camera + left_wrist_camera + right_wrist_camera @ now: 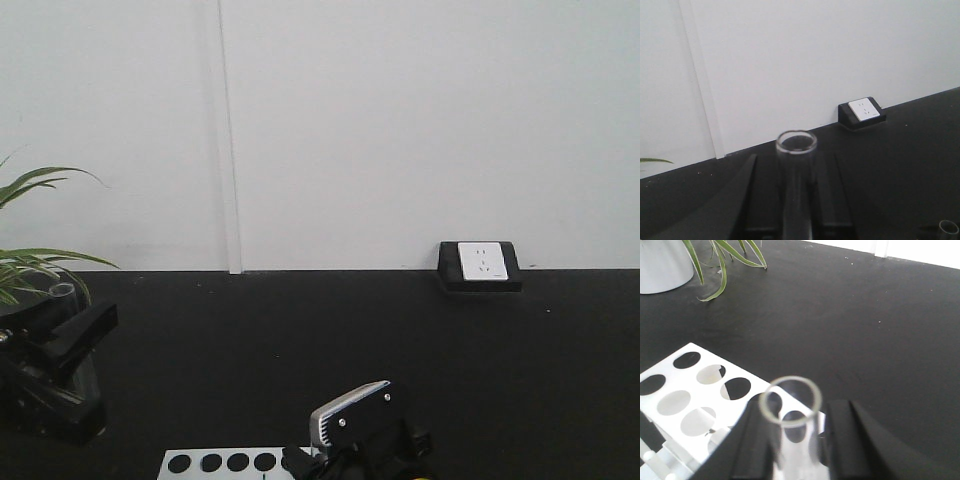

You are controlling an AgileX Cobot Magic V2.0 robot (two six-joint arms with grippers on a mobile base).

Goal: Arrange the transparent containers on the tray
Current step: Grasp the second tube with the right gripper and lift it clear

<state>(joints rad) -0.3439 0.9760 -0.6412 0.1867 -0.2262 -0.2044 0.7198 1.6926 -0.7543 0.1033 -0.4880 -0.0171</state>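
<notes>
A clear test tube (796,150) stands upright between my left gripper (794,162) fingers, open rim up; the gripper is shut on it. In the front view that gripper (70,335) hangs at the far left over the black table, the tube's rim (62,290) just above it. My right gripper (797,412) is shut on a second clear test tube (791,402), held over the near corner of the white holed rack (690,390). The rack is the tray.
A potted plant (660,260) stands at the table's left, its leaves (30,265) behind my left gripper. A black socket box (480,265) sits against the white wall. The rack's top row (225,463) shows at the front edge. Another clear glass rim (948,227) shows low right.
</notes>
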